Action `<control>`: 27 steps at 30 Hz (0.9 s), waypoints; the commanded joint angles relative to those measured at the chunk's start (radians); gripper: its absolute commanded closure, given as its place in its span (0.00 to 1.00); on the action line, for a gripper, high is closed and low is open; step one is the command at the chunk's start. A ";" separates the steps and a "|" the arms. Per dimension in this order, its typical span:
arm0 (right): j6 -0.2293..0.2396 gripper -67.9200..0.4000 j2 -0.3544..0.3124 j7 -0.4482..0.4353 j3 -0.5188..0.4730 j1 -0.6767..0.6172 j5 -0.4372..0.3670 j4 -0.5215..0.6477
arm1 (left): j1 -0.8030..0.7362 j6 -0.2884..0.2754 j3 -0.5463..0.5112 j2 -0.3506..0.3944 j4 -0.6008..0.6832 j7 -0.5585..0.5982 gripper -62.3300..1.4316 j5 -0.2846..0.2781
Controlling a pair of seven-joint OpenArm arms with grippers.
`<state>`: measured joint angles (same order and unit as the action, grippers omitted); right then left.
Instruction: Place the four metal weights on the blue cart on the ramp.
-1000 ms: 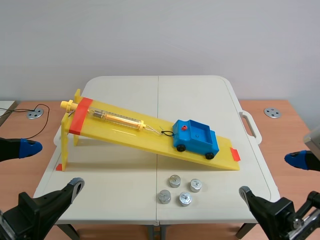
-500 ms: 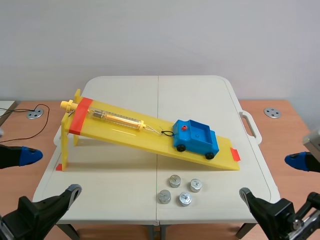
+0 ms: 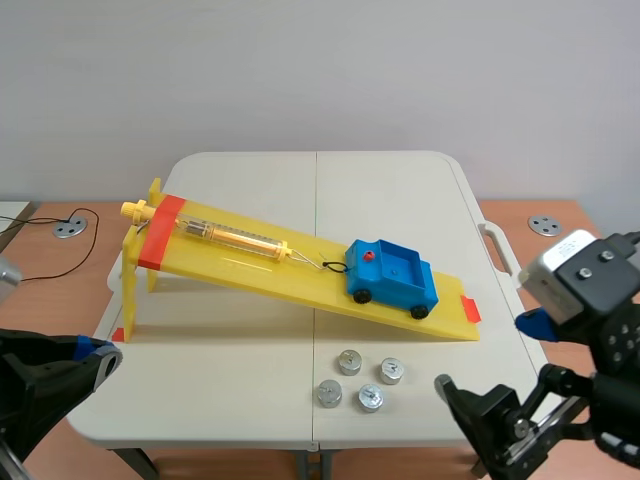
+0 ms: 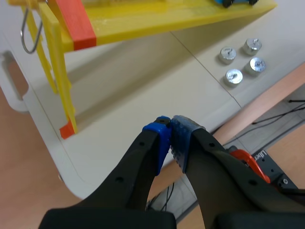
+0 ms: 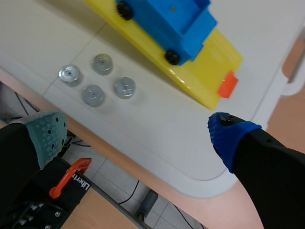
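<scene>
The right gripper (image 5: 138, 136) is held wide open and empty over the table (image 5: 57, 28) edge; the left gripper (image 4: 170, 138) is closed on nothing; the four metal weights (image 5: 124, 88) are clustered ahead, beside the ramp (image 5: 209, 71); the blue cart (image 5: 167, 19) is parked low on it, unloaded; the first pick-up is judged pending; a descent over one weight is called for.

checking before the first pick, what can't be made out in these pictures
Scene view: graduations on the spring scale are too small to read.
All views: any stamped values on the four metal weights are too small to read.
Right wrist view: part of the blue cart is cut off by the frame edge.
</scene>
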<state>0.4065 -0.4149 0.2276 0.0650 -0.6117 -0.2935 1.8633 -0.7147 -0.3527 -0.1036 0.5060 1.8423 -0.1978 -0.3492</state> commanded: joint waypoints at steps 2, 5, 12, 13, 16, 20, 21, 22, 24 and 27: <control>0.005 0.23 0.009 -0.094 0.016 0.043 0.007 0.061 | 0.003 -0.010 -0.018 -0.026 0.073 0.071 0.90 -0.074; 0.006 0.35 0.042 -0.091 0.045 0.074 0.006 0.039 | 0.003 -0.010 -0.018 -0.030 0.073 0.070 0.90 -0.074; 0.013 0.41 0.110 -0.037 0.127 0.192 0.035 -0.057 | 0.003 -0.010 -0.018 -0.029 0.073 0.070 0.90 -0.074; 0.013 0.44 0.119 -0.034 0.137 0.207 0.044 -0.071 | 0.003 -0.010 -0.018 -0.029 0.073 0.070 0.90 -0.074; 0.013 0.49 0.150 -0.019 0.164 0.253 0.087 -0.109 | 0.003 -0.010 -0.018 -0.029 0.073 0.070 0.90 -0.074; 0.013 0.49 0.183 -0.019 0.197 0.297 0.110 -0.159 | 0.003 -0.010 -0.018 -0.029 0.073 0.070 0.90 -0.074; 0.009 0.49 0.192 -0.020 0.206 0.306 0.124 -0.172 | 0.003 -0.010 -0.018 -0.029 0.073 0.070 0.90 -0.074; 0.005 0.49 0.198 -0.021 0.215 0.315 0.135 -0.187 | 0.003 -0.010 -0.018 -0.029 0.073 0.070 0.90 -0.074; 0.004 0.49 0.209 -0.027 0.232 0.333 0.158 -0.214 | 0.003 -0.010 -0.018 -0.029 0.073 0.070 0.90 -0.074; -0.002 0.51 0.225 -0.034 0.259 0.355 0.191 -0.248 | 0.003 -0.010 -0.018 -0.029 0.073 0.070 0.90 -0.074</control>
<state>0.4061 -0.1905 0.2966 0.3305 -0.3084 -0.0937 1.5627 -0.7147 -0.3523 -0.1036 0.4847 1.8423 -0.2352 -0.3492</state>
